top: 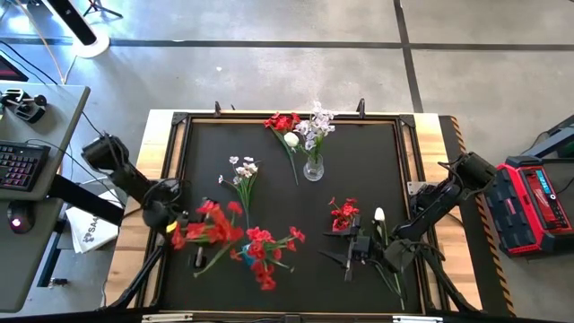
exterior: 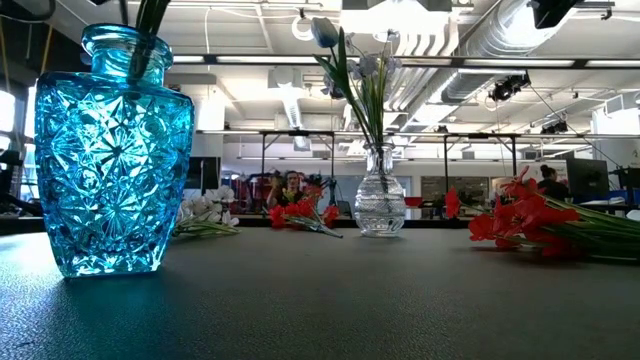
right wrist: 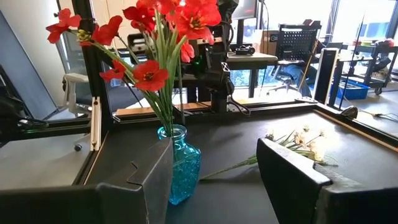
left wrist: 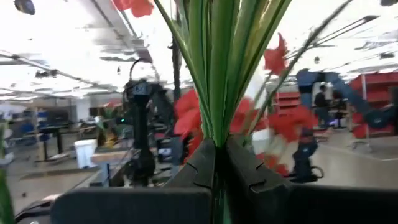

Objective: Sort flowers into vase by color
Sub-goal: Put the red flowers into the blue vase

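One cut-off label (top: 87, 231) beside table reads "SAA".

Probably an industrial lab: exposed ceiling ducts (exterior: 470, 40), concrete floor (top: 269, 76), desk with keyboard (top: 20, 166).

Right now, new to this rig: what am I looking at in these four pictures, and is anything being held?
Two dark robot arms, each with a two-finger gripper, work at a black table. One picture looks straight down, one sits level with the tabletop, and two come from cameras on the arms' wrists.

The left gripper is shut on the green stems of a red bunch. The right gripper is open and holds nothing. It faces the blue vase, which has red flowers in it.

A clear vase holds pale flowers. A white sprig and a red sprig lie loose on the table, among others.
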`<action>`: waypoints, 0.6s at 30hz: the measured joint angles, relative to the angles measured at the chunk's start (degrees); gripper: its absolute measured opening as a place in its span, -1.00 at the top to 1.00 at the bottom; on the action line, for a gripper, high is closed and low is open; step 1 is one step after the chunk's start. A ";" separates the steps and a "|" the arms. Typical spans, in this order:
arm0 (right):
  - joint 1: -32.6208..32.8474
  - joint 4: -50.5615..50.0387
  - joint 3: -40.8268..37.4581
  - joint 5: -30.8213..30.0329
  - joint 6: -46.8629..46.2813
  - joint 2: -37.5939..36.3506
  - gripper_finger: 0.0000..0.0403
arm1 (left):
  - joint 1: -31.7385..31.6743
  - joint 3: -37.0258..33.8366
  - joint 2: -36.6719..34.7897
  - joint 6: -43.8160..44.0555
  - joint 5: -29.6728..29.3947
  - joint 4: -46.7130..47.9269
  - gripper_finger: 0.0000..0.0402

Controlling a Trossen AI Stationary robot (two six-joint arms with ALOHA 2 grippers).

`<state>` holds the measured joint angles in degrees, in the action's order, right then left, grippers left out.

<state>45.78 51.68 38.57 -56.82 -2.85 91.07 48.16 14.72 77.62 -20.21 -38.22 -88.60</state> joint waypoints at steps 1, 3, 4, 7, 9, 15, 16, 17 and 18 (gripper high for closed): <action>-0.03 0.02 0.00 -0.01 -0.36 0.00 -0.03 | -0.97 0.04 0.00 0.71 1.29 0.66 1.00; -0.17 0.03 0.00 -0.07 -1.40 0.00 -0.03 | -2.71 0.04 0.00 2.89 4.86 2.01 1.00; -0.27 0.05 0.00 -0.17 -1.78 0.00 -0.03 | -3.44 0.04 0.00 4.13 6.92 2.61 1.00; -0.63 0.05 0.00 -0.20 -2.58 0.00 -0.03 | -4.43 0.04 0.00 7.01 12.72 4.18 1.00; -1.04 0.06 0.00 -0.21 -2.69 0.00 -0.03 | -4.44 0.07 0.00 7.56 14.60 4.87 1.00; -2.60 2.90 0.00 -0.22 -2.68 0.00 -0.03 | -5.38 0.09 0.00 9.71 14.57 9.68 0.99; -2.77 3.30 0.00 -0.22 -2.69 0.00 -0.03 | -5.67 0.09 0.02 10.12 14.39 10.39 0.98; -2.82 3.72 0.00 -0.24 -2.69 0.00 -0.03 | -6.04 0.09 0.02 10.55 14.23 10.95 0.95; -2.83 3.96 0.00 -0.25 -2.69 0.00 -0.03 | -6.41 0.09 0.02 10.64 14.15 11.50 0.91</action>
<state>42.95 55.63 38.57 -57.07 -5.54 91.07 41.76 14.81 77.65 -9.58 -24.07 -77.10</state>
